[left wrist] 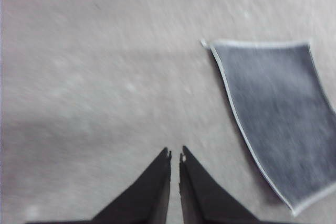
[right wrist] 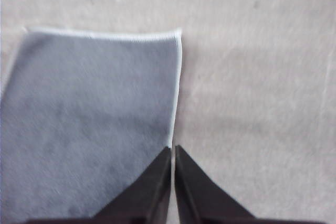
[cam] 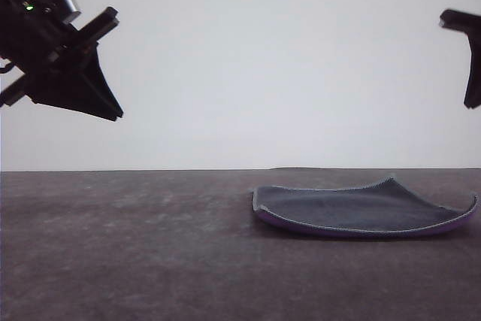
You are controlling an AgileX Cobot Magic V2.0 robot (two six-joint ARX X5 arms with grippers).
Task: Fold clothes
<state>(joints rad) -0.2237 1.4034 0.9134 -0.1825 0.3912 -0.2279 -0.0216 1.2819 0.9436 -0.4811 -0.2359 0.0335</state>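
Cloth (cam: pixel 361 212), a small soft square, lies grey face up on the matte grey table (cam: pixel 120 246), right of centre, its purple underside showing along the curled, pale-stitched edge. Left gripper (left wrist: pixel 175 153) and right gripper (right wrist: pixel 172 149) hang above, black tapered fingers nearly touching, holding nothing.

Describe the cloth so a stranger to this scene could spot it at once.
Start at the dark grey table running across the front view. Right of its centre lies one small square cloth, nothing touching it. Its upper face is dark grey with pale stitched edging, and a bright purple underside shows along its curled near edge.
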